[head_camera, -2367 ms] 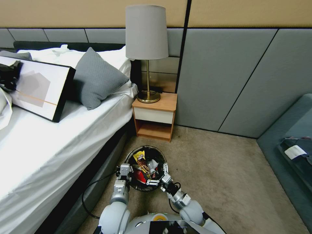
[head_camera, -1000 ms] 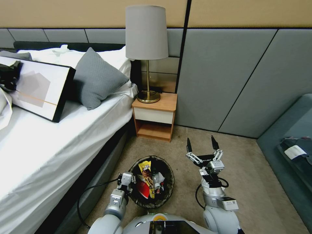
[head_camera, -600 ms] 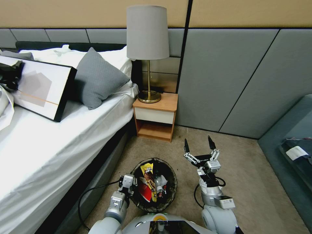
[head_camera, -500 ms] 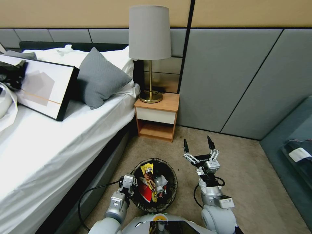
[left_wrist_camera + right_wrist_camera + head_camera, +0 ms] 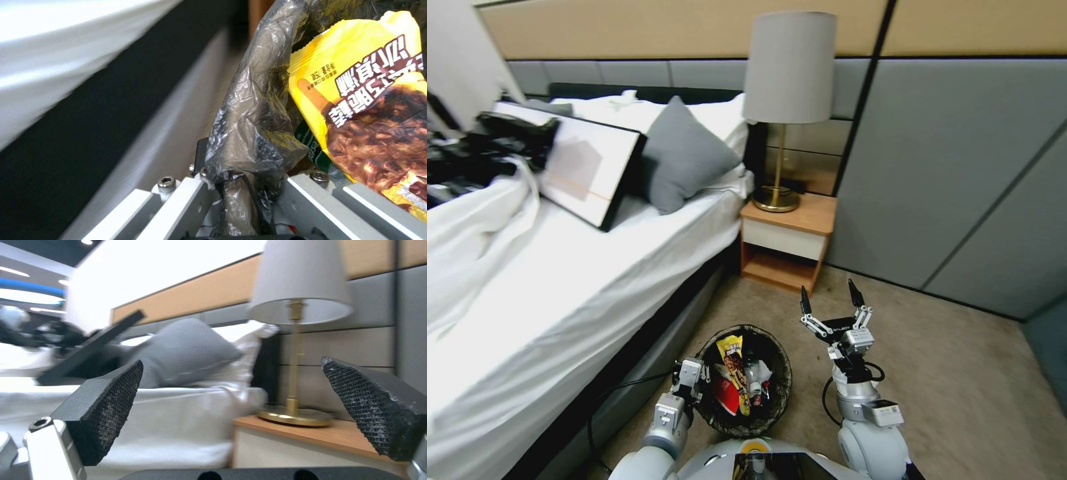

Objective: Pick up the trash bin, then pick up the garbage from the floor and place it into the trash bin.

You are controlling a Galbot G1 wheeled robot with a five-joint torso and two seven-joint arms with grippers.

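Two grippers, two jobs. The left gripper (image 5: 692, 375) is pinched on the bag-wrapped rim of the trash bin (image 5: 780, 393), which it holds low in front of the robot, beside the bed (image 5: 560, 287); in the left wrist view the black liner bunches between the jaws. Inside lie a yellow wrapper (image 5: 734, 363) and red packets (image 5: 728, 395) (garbage already collected). The right gripper (image 5: 829, 301) stands raised and empty beside the bin, fingers spread wide. The carpet floor (image 5: 960, 373) looks bare of litter here, so the picking step seems finished or paused; the next move calls for finding any remaining litter.
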